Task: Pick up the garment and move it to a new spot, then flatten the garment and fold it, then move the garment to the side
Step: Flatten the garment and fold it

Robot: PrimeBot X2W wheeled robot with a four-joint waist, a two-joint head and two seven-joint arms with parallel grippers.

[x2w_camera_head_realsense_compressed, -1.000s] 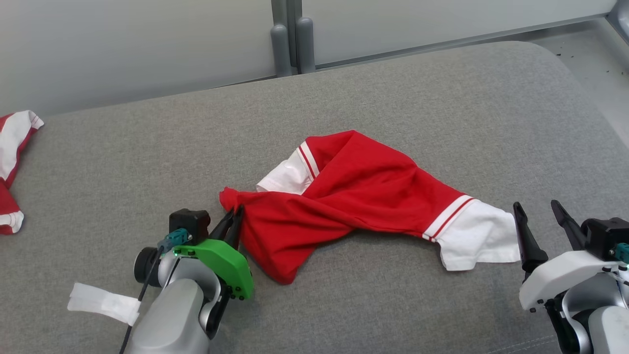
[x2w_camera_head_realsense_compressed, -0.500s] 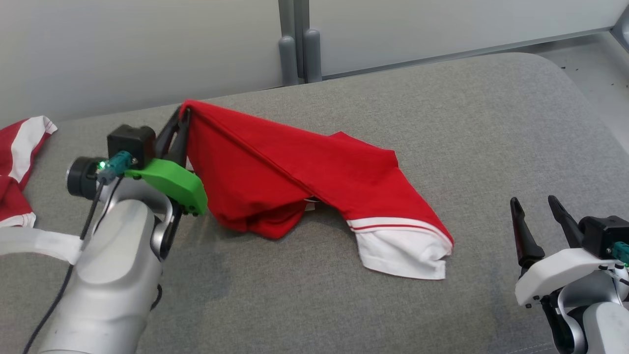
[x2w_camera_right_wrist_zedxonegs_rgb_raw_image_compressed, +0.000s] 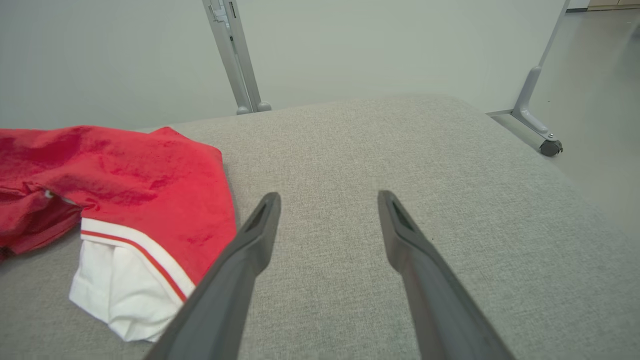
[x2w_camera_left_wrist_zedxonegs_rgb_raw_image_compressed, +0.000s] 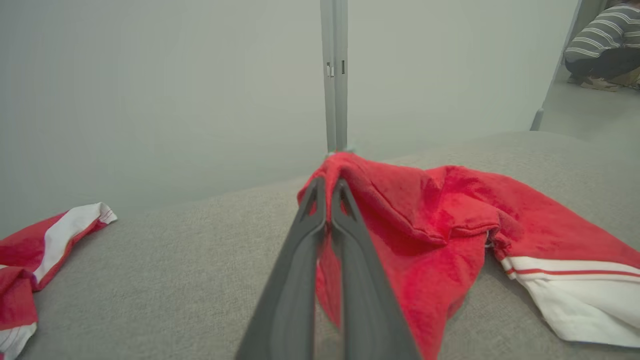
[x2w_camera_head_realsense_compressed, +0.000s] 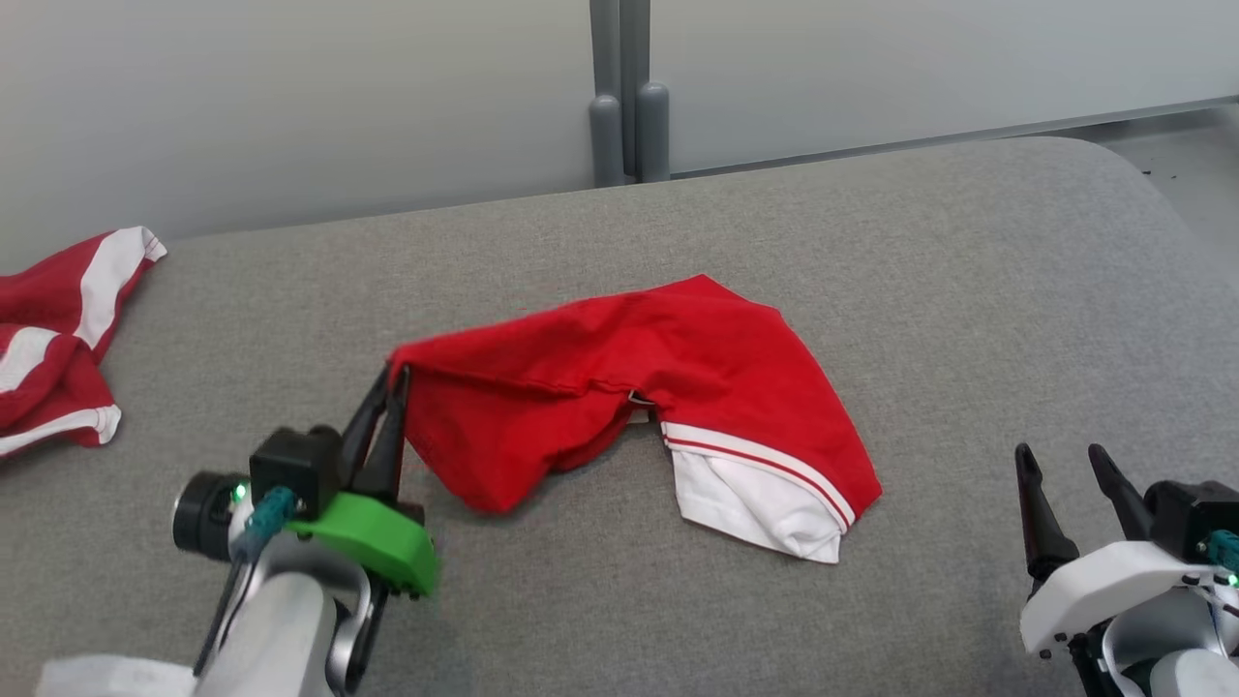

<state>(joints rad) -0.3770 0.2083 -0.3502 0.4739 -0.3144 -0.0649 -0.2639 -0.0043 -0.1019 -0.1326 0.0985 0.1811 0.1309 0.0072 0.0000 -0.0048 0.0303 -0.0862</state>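
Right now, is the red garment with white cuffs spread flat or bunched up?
Bunched, not flat: the red garment lies rumpled on the grey padded surface, one corner pinched in the shut left gripper.

The desk (x2w_camera_head_realsense_compressed: 968,290) before me is a wide padded top covered in grey woven cloth, and its far right corner is rounded. Near its middle lies the red garment (x2w_camera_head_realsense_compressed: 678,368), crumpled. Its white cuff with red and white stripes is flat on the cloth toward my right. The left corner of it does not rest on the desk: my left claw (x2w_camera_head_realsense_compressed: 395,373) pinches it tight and holds it raised. At the left edge of the desk lies a second red and white garment (x2w_camera_head_realsense_compressed: 58,339), bunched, well apart from the first.
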